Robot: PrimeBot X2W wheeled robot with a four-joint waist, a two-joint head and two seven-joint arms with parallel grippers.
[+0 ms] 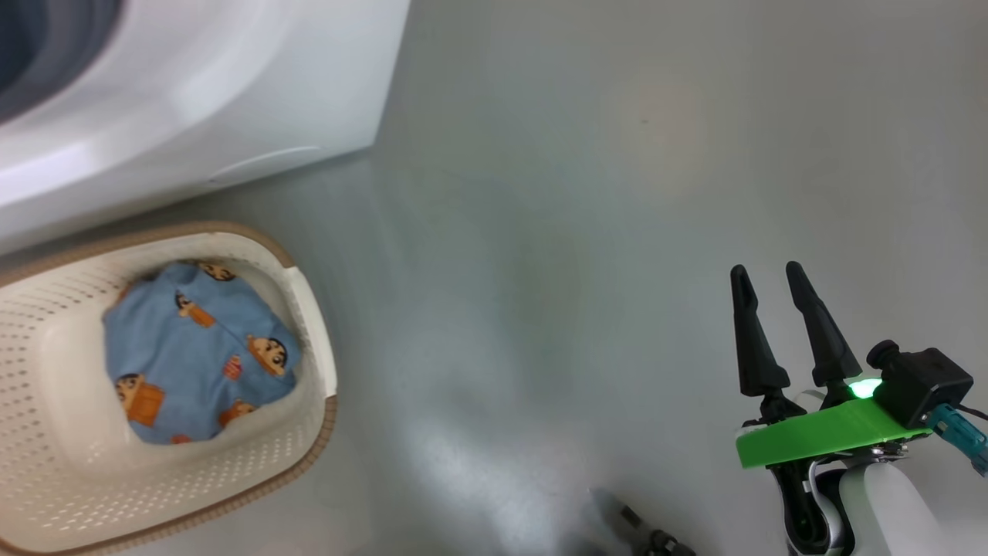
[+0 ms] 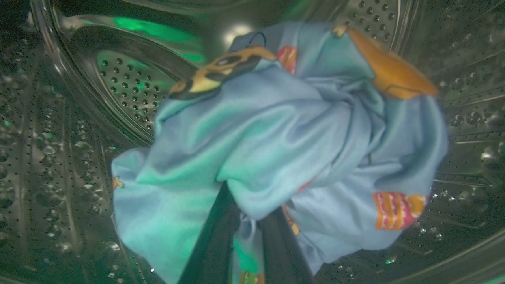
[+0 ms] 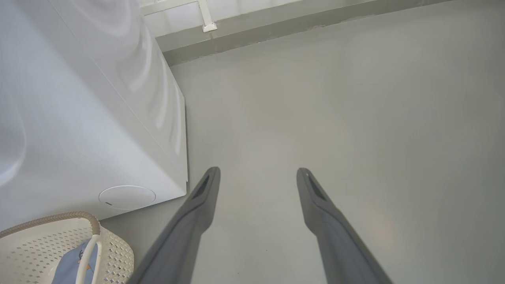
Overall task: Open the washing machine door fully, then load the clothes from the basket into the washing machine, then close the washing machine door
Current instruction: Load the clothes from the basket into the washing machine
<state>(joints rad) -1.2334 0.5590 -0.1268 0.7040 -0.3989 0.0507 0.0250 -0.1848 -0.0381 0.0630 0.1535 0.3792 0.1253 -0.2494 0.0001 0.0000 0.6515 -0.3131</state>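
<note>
Left jaws clenched on light blue cartoon-print clothes (image 2: 276, 138) inside perforated steel drum (image 2: 126, 86), placed for dropping | right jaws spread, idle | cream plastic basket (image 1: 312, 309) holds another bundle.

A smooth, pale grey floor (image 1: 587, 232), glossy with soft reflections, spreads wide across the right and runs to a low grey skirting (image 3: 276, 25) beneath a white wall (image 3: 244, 10) at the far end.

Fingertips of the left hand (image 2: 247, 207) vanish under the clothes (image 2: 284, 134); edges crop the basket (image 1: 312, 324).
</note>
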